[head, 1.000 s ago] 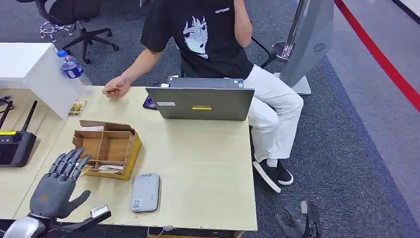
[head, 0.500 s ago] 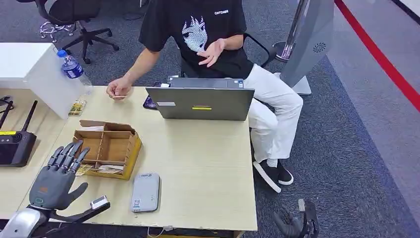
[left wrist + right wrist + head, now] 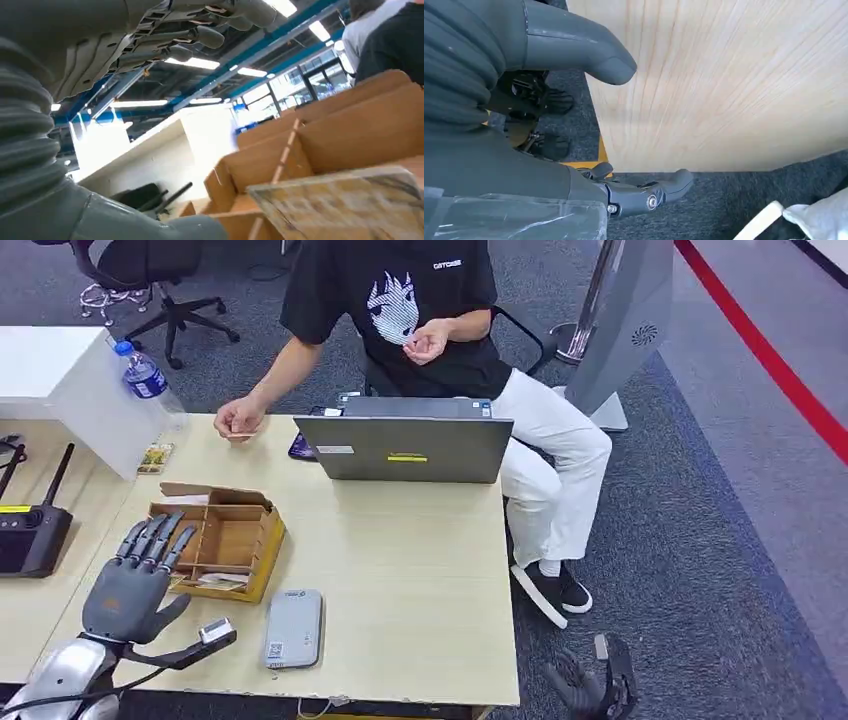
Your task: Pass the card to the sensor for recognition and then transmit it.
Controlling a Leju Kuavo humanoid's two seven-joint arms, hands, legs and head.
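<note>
The wooden table (image 3: 400, 580) takes most of the head view; a person (image 3: 420, 310) in a black printed shirt sits at its far side behind a grey laptop (image 3: 405, 445), which carries a small yellow sticker and a pale label, both too small to read. Nearer to the robot stands the open cardboard box (image 3: 225, 535) with inner dividers; some cards (image 3: 215, 581) lie at its near edge, and in the left wrist view a card (image 3: 345, 205) with a blurred print lies in front of the box walls. The flat grey sensor (image 3: 293, 627) rests just beside the box, toward the table edge; it bears a small square code, not legible.

The left hand (image 3: 135, 575) hovers at the near corner of the box with its fingers spread apart and holding nothing; the right hand (image 3: 589, 50) hovers beyond the table's right edge, and I cannot tell how its fingers lie.

I judge the task to be at its beginning: no card is picked up, so the grasp, the presentation to the sensor and the handing over are all left. A water bottle (image 3: 147, 375) has a blue label; its writing is unreadable.
</note>
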